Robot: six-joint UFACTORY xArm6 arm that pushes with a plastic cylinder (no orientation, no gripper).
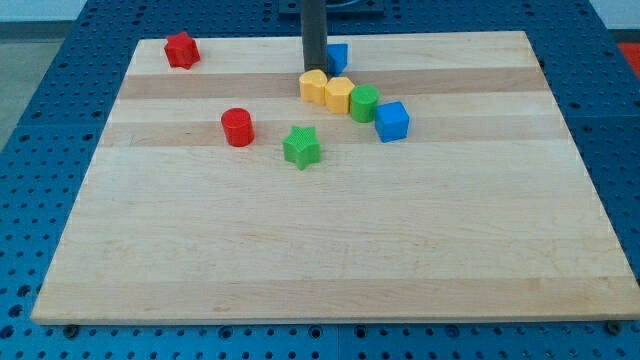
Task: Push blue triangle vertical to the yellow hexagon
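Observation:
The blue triangle lies near the view's top centre, its left part hidden behind my rod. My tip rests just to the triangle's left and touches the top edge of a yellow block that looks like a heart. A second yellow block, which looks like the hexagon, touches that one on its right, directly below the triangle.
A green cylinder and a blue cube continue the row down to the right of the yellow blocks. A green star and a red cylinder lie lower left. A red star sits at the top left.

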